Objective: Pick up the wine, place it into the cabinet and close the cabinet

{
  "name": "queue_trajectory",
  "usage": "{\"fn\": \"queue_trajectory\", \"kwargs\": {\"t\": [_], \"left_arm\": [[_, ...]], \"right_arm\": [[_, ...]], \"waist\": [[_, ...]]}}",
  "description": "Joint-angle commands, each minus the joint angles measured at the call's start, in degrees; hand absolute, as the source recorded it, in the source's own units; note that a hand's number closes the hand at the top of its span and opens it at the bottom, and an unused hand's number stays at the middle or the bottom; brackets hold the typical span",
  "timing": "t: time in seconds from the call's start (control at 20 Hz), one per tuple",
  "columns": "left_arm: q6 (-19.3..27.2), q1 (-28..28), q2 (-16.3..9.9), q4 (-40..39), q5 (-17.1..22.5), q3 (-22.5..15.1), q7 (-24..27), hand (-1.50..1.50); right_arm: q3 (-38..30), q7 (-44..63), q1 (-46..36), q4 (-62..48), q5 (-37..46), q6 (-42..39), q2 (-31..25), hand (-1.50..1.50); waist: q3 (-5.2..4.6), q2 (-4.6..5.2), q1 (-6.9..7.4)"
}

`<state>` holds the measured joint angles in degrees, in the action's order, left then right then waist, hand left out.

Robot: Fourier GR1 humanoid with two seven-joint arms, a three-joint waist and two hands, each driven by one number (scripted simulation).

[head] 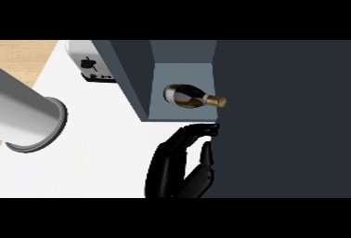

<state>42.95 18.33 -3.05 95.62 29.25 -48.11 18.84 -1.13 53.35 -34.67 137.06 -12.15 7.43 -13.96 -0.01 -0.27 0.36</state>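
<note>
1. One wine bottle (191, 96) lies on its side inside the one cabinet (179, 74), upper centre of the frame — neck pointing right.
2. One hand, the left hand (179, 171), shows at lower centre; its fingers (197, 132) are curled, holding nothing, tips near the dark cabinet door (281, 116).
3. One toaster (91, 68) stands upper left on the white tabletop (103, 148) — one grey cylinder (27, 116) at left.
</note>
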Motion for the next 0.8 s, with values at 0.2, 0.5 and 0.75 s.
{"fn": "queue_trajectory", "kwargs": {"t": [0.2,0.5,0.75], "left_arm": [[-6.73,-13.02,-12.39,17.7,-0.5,-3.84,-0.66,1.5],[-12.11,-19.87,-22.08,25.14,1.61,-1.41,1.7,1.5],[-18.96,-24.81,-27.39,25.61,4.98,1.99,5.86,1.5]], "right_arm": [[-0.82,-0.98,5.44,3.68,-2.81,-2.46,-0.62,-1.5],[8.02,1.71,1.34,5.46,-3.72,-5.57,-0.32,1.5],[13.28,3.82,-2.28,2.05,-7.95,-3.01,5.93,1.5]], "waist": [[0.02,0.12,-0.08],[-0.07,-0.04,0.42],[-0.19,-0.03,1.29]]}}
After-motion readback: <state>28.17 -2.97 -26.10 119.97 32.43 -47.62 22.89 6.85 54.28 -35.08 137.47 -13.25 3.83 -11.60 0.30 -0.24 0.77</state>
